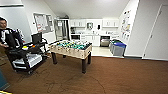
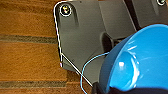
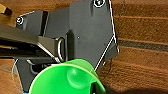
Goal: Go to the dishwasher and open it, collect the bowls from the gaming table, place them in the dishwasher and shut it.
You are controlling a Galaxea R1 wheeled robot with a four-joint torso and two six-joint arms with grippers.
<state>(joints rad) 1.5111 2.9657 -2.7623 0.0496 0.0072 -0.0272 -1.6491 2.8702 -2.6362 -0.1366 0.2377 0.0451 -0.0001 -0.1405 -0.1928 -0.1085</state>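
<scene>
A bright blue bowl (image 2: 140,62) sits large in the left wrist view, above brown carpet, with my left gripper (image 2: 112,90) shut on its rim. In the right wrist view my right gripper (image 3: 94,88) is shut on the rim of a bright green bowl (image 3: 67,80), also over carpet. The dishwasher (image 1: 105,41), steel-fronted, stands under the white counter of the kitchen at the far end of the room; from here I cannot tell if its door is open. The gaming table is in view.
A wooden table-football table (image 1: 71,48) stands mid-room on brown carpet. A person (image 1: 5,33) stands at the left behind a black cart (image 1: 25,56) with a monitor. Grey bins with blue lids (image 1: 118,47) sit by the right wall near the kitchen. A white door (image 1: 157,32) is at the right.
</scene>
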